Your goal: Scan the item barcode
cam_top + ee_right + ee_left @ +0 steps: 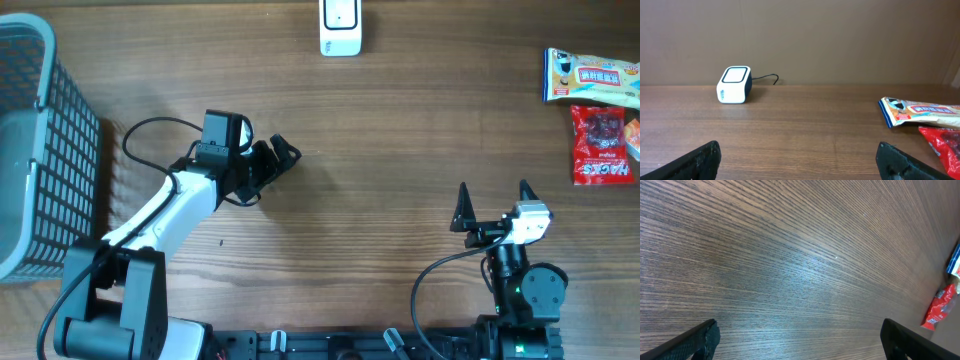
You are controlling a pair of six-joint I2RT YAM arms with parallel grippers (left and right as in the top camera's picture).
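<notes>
Both sets of jaws stand wide and empty; we judge the right arm (510, 262) should take the red packet (603, 145) at upper right by its edge, leaving its barcode clear for the top-centre scanner (340, 28).

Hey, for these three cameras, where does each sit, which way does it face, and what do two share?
Overhead: above the table, looking straight down on basket, scanner and red pack; shows left hand and right hand.
Left wrist: on the left arm, angled down at bare wood, red pack at the edge; its fingertips show.
Right wrist: on the right arm, level across the table toward the scanner; its fingertips show.
Shared: overhead and right wrist both see the scanner.
</notes>
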